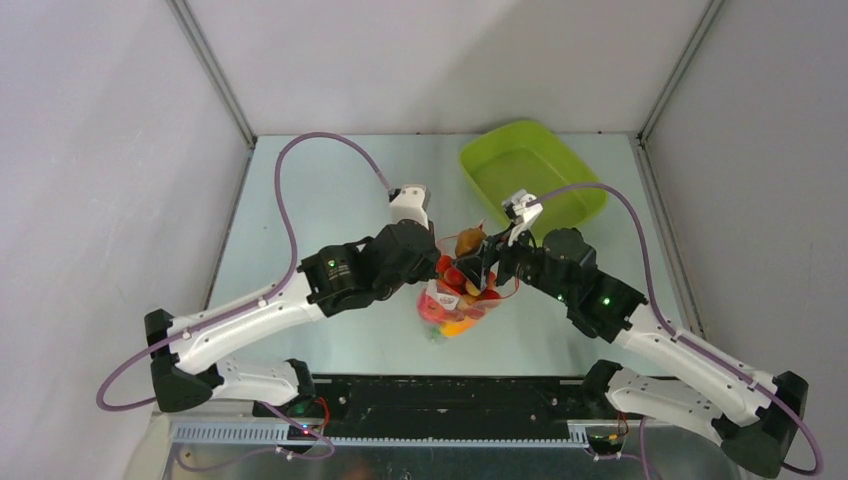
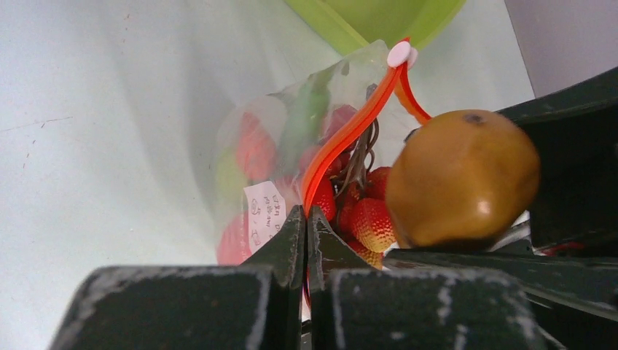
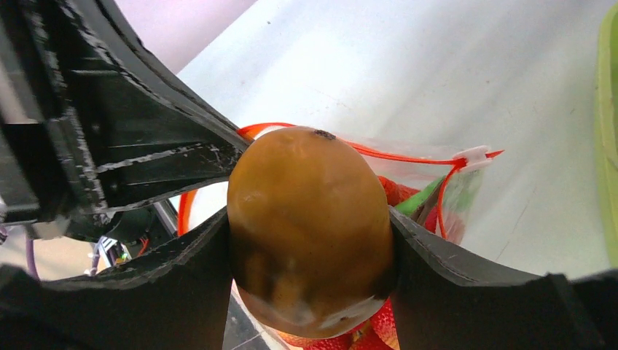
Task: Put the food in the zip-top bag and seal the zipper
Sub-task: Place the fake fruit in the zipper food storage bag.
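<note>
Most food [image 1: 455, 305] lies inside the zip-top bag [image 2: 251, 138], its mouth edge pinched at the zipper [image 2: 350, 131] by the closed left gripper [image 2: 306, 222], while the right gripper [image 3: 312, 248] clamps the brown kiwi [image 2: 463, 179] just above it, so this drop and the sealing remain.

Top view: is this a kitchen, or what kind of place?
Probably a robot test booth, not a kitchen: plain walls box in the table, arms are bolted at its edge, and the food looks plastic.
</note>
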### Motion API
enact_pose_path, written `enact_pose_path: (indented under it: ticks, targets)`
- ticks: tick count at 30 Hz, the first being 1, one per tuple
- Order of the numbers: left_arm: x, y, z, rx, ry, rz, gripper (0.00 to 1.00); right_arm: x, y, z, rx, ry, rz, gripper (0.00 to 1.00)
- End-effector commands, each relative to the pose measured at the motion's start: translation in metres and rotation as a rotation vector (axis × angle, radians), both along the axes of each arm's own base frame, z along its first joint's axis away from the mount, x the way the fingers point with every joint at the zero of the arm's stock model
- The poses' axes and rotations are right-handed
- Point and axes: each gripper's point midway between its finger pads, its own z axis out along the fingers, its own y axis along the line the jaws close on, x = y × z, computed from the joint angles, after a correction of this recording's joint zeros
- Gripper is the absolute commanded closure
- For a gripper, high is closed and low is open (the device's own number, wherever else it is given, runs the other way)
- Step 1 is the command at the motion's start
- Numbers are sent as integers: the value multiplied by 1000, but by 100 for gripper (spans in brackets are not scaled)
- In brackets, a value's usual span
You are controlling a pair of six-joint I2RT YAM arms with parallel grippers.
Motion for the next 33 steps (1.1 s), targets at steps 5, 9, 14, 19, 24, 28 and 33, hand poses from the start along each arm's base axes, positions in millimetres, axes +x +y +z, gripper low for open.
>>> enact_pose_path:
  ticks: [5,9,14,19,24,28,33]
  targets:
    - [6,-5,28,-123,-53,38,100,6,12,-19,-46,23,-64,31]
    - [6,-3,26,-122,-52,44,100,3,20,-27,-57,40,-46,23]
    - [5,4,22,-114,-52,62,100,7,18,-29,-62,47,-73,4]
    - [5,9,19,-114,-55,72,100,3,16,-20,-40,37,-67,1]
    - [4,11,14,-103,-53,75,100,-2,7,-6,-13,22,-75,1]
    - [4,15,9,-93,-54,81,100,-8,-3,22,66,-26,-82,1]
    - [2,19,11,-106,-67,76,100,-14,-12,34,80,-71,-33,1]
